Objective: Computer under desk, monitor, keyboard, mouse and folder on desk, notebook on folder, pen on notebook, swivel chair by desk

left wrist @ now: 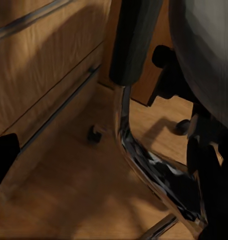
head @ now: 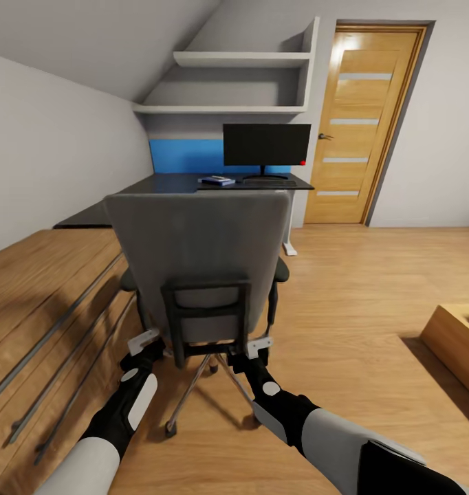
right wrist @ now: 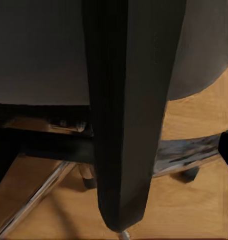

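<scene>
Swivel chair [head: 200, 261] looks heavy but free-rolling, best pushed at its black back frame, where both tools [head: 144, 342] [head: 258, 346] sit, grip unclear.

Grey swivel chair [head: 197, 265] upright, facing black desk [head: 172, 184] — monitor [head: 266, 145] atop

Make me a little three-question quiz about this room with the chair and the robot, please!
1. True or false: the chair has its back turned toward the robot.
2. What stands on the desk in front of the blue wall panel? A) a lamp B) a monitor C) a plant
3. Fill in: the left hand and the right hand are both down low by the chair's ____ frame.

Key
1. True; its grey back faces the camera.
2. B, the monitor, beside the door.
3. Back; whether either hand is gripping it cannot be told.
</scene>
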You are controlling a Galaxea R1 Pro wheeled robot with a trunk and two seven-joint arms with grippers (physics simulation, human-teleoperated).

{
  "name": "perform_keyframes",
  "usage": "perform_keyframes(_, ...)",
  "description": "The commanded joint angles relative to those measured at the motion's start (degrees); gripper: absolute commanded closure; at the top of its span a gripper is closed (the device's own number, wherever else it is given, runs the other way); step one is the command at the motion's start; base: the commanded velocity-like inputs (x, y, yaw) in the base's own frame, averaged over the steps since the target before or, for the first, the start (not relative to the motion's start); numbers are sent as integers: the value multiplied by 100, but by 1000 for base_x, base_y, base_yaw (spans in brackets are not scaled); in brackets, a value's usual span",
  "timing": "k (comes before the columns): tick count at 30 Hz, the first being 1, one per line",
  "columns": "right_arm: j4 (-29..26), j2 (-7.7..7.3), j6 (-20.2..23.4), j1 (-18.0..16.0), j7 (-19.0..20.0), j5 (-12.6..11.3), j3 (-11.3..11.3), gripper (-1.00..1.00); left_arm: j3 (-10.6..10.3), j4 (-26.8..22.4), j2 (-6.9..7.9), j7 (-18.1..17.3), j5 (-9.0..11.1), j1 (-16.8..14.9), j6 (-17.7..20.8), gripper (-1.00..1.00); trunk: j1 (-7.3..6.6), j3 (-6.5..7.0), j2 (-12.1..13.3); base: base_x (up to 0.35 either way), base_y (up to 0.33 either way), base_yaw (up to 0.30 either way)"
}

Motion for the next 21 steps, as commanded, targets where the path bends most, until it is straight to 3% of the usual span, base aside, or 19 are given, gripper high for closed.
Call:
perform_keyframes(1,-2,0,-20,-6,-32,-40,49,-100,4,-10,-5,3,52,0,5,-100,-1,-2,-2,1,-273,-86)
perform_keyframes(14,-2,0,-20,-6,-32,-40,49,-100,4,-19,-7,3,52,1,5,-100,-1,28,-2,0,-277,-56)
perform_keyframes(21,-2,0,-20,-6,-32,-40,49,-100,15,-19,1,11,54,1,5,-100,-1,29,-2,0,-73,-1)
